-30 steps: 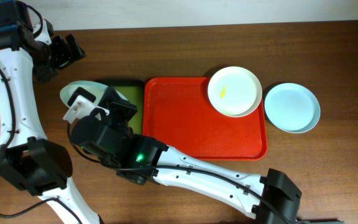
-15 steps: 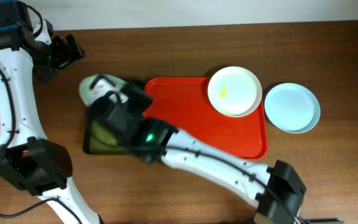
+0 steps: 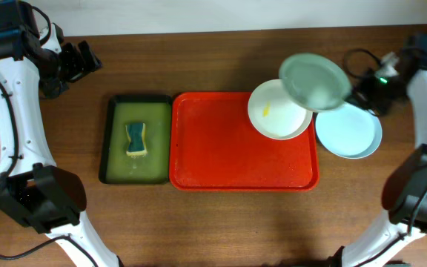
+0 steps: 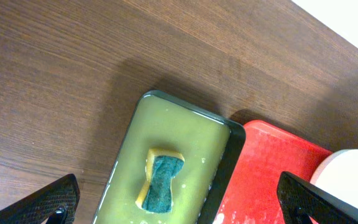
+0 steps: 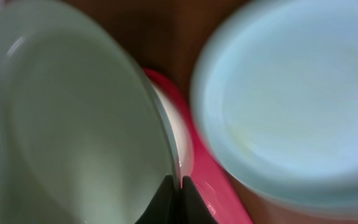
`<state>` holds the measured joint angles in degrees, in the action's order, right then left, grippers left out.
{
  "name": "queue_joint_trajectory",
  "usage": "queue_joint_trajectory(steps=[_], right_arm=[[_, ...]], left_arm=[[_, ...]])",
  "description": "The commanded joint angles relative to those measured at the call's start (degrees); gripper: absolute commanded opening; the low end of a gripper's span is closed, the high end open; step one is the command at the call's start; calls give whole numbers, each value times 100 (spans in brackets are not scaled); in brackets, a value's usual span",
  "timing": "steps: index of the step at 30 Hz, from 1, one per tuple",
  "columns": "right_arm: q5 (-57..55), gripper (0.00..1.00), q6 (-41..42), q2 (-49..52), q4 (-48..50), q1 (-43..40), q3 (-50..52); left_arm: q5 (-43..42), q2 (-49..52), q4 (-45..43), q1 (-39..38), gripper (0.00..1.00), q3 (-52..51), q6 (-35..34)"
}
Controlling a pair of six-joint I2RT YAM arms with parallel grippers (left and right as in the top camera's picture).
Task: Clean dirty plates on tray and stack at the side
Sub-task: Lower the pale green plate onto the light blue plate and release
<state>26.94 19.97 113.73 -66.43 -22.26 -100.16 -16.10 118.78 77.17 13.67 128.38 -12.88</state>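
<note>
Mint green plate (image 3: 314,81) is now in the air at the right side, where one second ago my right arm was still reaching far over to the left, beside the dark green tray (image 3: 113,159). In the overhead view the plate hangs tilted above the gap between the white plate (image 3: 273,119) and the light blue plate (image 3: 354,137). My right gripper (image 5: 179,200) is closed on its rim; in the right wrist view the two dark fingertips (image 5: 164,202) pinch the edge of the plate, though this view is blurred by motion.

The white plate lies at the upper right corner of the red tray (image 3: 228,156) and has a small yellow smear on it. The light blue plate lies on the table just beside the tray, on its right.

With the arm gone, I can see the dark green tray again, with a sponge (image 3: 136,139) lying in it.

My left gripper (image 4: 179,202) stands wide open and holds nothing. It hovers at the far left corner of the table, well apart from the plates.

I judge that the mint plate is cleaned and is going onto the blue one, which starts the stack. Then the white plate remains to clean.
</note>
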Motion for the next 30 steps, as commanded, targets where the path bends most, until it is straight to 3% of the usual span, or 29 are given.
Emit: queue_joint_trajectory(steps=[1, 4, 8, 9, 11, 12, 14, 15, 17, 19, 20, 22, 24, 30], right_arm=[[-706, 4, 22, -52, -675, -940, 4], [-2026, 4, 24, -52, -879, -1263, 356], [-1989, 4, 28, -52, -129, -1093, 994], [-1991, 9, 26, -52, -66, -1023, 1051], [-1993, 40, 24, -52, 90, -835, 1137], [-1993, 64, 24, -52, 125, -756, 1139], [-1991, 83, 26, -52, 160, -634, 1139], [-1989, 85, -2, -52, 160, -483, 1139], [-1991, 76, -203, -52, 361, -74, 1139], [-1998, 57, -520, -52, 651, 629, 1139], [-2000, 54, -789, -52, 837, 1005, 1139], [-2157, 54, -1327, -46, 1335, 1635, 1139], [-3145, 54, -1379, 20, 1899, 2122, 1141], [-3217, 52, -1379, 496, 2581, 2295, 1141]], left_arm=[[-66, -105, 9, 11, 99, 72, 50], [-66, -105, 9, 11, 99, 72, 52], [-66, -105, 9, 11, 99, 72, 52], [-66, -105, 9, 11, 99, 72, 50], [-66, -105, 9, 11, 99, 72, 52], [-66, -105, 9, 11, 99, 72, 52], [-66, -105, 9, 11, 99, 72, 50], [-66, -105, 9, 11, 100, 72, 52], [-66, -105, 9, 11, 99, 72, 52], [-66, -105, 9, 11, 100, 72, 50], [-66, -105, 9, 11, 99, 72, 52], [-66, -105, 9, 11, 99, 72, 52], [-66, -105, 9, 11, 100, 72, 50], [-66, -105, 9, 11, 99, 72, 52]])
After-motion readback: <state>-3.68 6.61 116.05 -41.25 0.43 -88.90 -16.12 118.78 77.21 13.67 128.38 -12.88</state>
